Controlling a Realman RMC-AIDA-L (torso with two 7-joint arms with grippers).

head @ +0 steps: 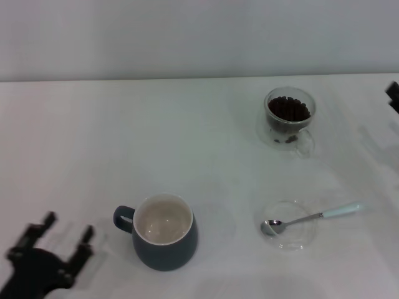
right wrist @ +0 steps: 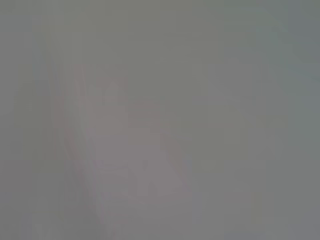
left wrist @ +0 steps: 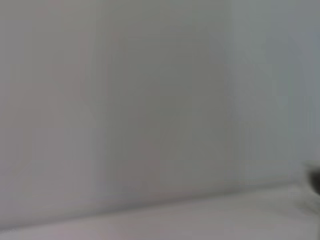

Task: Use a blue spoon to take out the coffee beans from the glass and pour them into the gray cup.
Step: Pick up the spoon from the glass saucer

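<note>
In the head view the glass (head: pixel 289 118) stands at the back right, filled with dark coffee beans (head: pixel 288 109). The blue spoon (head: pixel 310 218) lies in front of it, its silver bowl resting on a flat clear saucer (head: pixel 288 225), its pale handle pointing right. The gray cup (head: pixel 163 232) stands front centre, white inside and empty, handle to the left. My left gripper (head: pixel 67 232) is open and empty at the front left, left of the cup. Only a dark tip of my right arm (head: pixel 393 94) shows at the right edge. The wrist views show only blank surface.
A white table (head: pixel 187 143) runs back to a pale wall. The saucer under the spoon's bowl is the only other object on it.
</note>
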